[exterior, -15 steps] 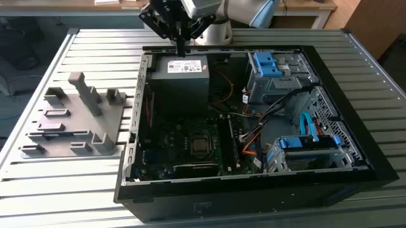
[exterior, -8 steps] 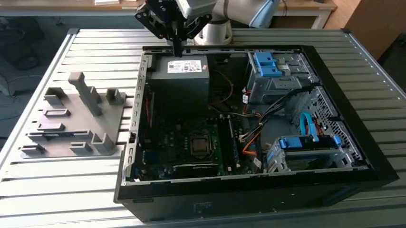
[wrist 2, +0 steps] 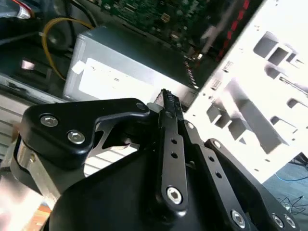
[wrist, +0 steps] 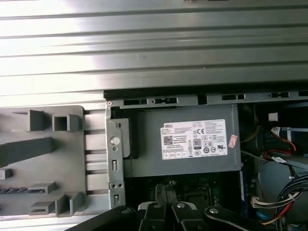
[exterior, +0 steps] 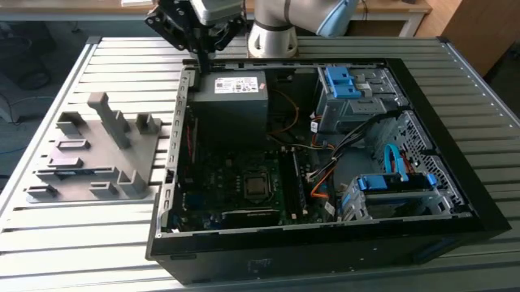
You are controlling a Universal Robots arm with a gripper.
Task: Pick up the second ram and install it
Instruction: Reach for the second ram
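Note:
In the exterior view my gripper [exterior: 203, 62] hangs over the back left corner of the open computer case [exterior: 325, 240], just above the power supply [exterior: 231, 97]. In the second wrist view its thin black fingers [wrist 2: 166, 103] press together with nothing between them. The second ram [exterior: 72, 173] looks like a thin dark strip lying low in the grey slotted holder [exterior: 106, 140], on the exterior view's left, well away from the gripper. The first wrist view shows a dark strip [wrist: 21, 190] in the holder's slots. The motherboard [exterior: 243, 182] lies inside the case.
The case's metal side wall [exterior: 180, 121] stands between holder and motherboard. Cables [exterior: 325, 158] and blue drive bays [exterior: 345, 82] crowd the case on the exterior view's right. The arm's base [exterior: 272, 36] stands behind the case. Everything rests on a ribbed metal table [exterior: 81, 243].

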